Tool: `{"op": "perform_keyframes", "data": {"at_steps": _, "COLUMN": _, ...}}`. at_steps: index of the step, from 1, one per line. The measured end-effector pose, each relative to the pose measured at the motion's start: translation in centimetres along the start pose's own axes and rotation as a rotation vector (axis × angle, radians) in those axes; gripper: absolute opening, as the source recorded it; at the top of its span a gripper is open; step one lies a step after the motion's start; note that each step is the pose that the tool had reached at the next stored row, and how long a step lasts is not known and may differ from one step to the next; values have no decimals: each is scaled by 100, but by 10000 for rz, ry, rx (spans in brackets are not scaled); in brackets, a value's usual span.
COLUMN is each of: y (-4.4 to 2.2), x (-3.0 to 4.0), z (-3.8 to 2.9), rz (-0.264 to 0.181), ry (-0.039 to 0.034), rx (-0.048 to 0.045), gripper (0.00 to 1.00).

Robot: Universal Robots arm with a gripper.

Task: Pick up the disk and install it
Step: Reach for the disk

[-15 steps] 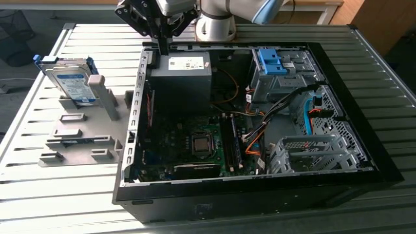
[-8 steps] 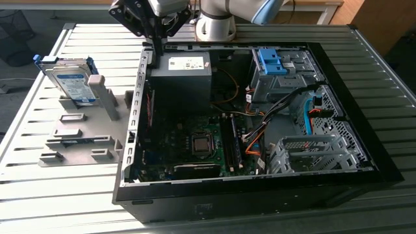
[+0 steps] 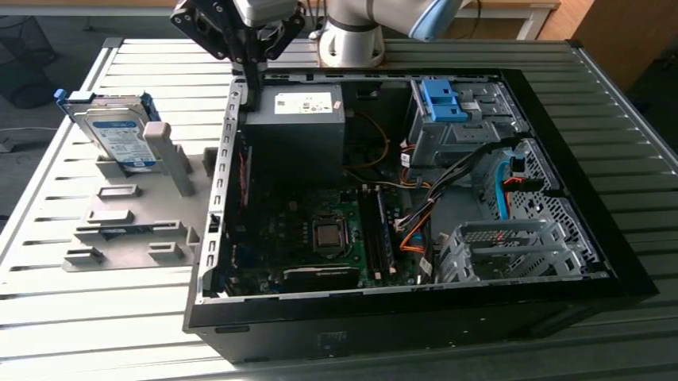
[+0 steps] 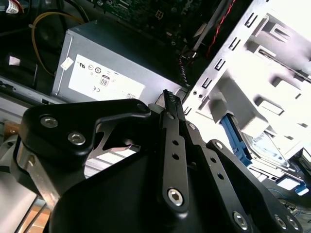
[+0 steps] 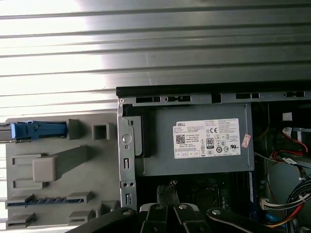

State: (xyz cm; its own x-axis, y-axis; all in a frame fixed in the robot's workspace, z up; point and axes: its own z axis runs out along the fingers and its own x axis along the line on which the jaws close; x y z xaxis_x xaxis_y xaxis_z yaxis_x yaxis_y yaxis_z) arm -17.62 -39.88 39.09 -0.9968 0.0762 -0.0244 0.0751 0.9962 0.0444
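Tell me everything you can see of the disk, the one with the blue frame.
The disk is a flat silver rectangle with a white and light-blue label and a blue plastic frame round its edges. It stands on edge, tilted, in a grey holder on the slatted table, at the exterior view's left of the open computer case, clear of the holder's post. The tool is apart from it, above the case's corner.
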Motion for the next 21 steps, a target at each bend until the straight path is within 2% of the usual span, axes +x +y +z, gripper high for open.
{"op": "perform_keyframes", "data": {"at_steps": 21, "y": -10, "x": 131, "z": -4, "rz": 1, "ry": 0, "rx": 0, "gripper": 11}}
